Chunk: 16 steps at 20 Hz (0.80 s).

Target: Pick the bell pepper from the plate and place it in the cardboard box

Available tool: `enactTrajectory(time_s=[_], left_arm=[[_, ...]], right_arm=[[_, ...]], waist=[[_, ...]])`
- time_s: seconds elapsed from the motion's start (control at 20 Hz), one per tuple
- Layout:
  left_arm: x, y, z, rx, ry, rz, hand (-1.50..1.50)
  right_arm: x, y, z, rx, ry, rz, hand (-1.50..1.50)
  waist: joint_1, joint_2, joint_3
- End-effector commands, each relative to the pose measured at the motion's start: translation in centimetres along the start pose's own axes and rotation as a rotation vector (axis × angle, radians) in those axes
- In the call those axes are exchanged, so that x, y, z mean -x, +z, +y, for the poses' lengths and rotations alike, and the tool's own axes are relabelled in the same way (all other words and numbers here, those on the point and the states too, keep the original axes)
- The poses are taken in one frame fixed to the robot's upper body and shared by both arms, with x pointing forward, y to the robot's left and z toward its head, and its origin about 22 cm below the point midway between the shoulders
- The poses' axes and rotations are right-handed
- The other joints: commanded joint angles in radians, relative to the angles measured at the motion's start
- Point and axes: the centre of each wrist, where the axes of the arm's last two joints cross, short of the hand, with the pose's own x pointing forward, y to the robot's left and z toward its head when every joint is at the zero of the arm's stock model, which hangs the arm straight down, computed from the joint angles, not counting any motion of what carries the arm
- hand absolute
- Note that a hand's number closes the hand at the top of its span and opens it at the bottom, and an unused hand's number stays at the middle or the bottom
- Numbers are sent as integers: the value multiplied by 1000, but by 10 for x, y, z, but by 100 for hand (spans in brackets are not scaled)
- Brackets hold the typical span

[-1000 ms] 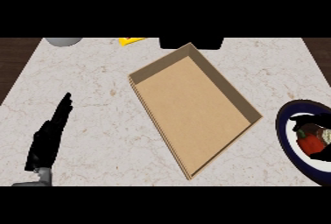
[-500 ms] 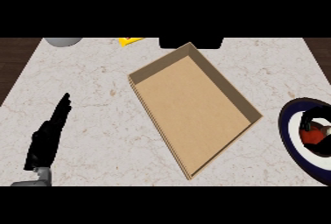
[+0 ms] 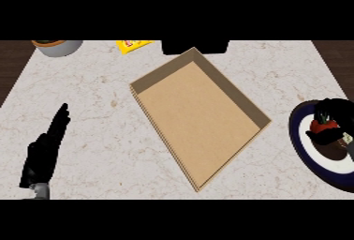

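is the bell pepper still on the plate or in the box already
On the plate. The red bell pepper sits over the plate at the right edge, with the right hand curled round it; the cardboard box holds nothing.

one cardboard box (image 3: pixel 199 117), one plate (image 3: pixel 307 152), one bell pepper (image 3: pixel 323 126)

Pale marbled counter (image 3: pixel 104 117) with dark wood at both sides

cardboard box (image 3: pixel 200 119) mid-counter, plate (image 3: pixel 304 150) to its right, bell pepper (image 3: pixel 323 126) on plate
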Motion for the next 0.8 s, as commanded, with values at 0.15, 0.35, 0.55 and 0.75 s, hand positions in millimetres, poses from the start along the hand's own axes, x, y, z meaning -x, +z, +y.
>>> enactTrajectory(time_s=[0.15, 0.35, 0.55, 0.75], left_arm=[[5, 9, -7, -20, 2, 24, 0], [9, 10, -6, -10, 18, 20, 0], [5, 10, 9, -30, -5, 6, 0], [-1, 3, 2, 5, 9, 6, 0]], right_arm=[[-33, 17, -11, 173, -4, -23, 150], [-67, 20, -46, 306, -187, -221, 150], [-116, 35, -57, 337, -349, -375, 150], [-164, 63, -99, 366, -411, -467, 150]], waist=[[-41, -11, -1], [-28, -3, 2], [-21, -4, 2], [-4, 4, 2]])
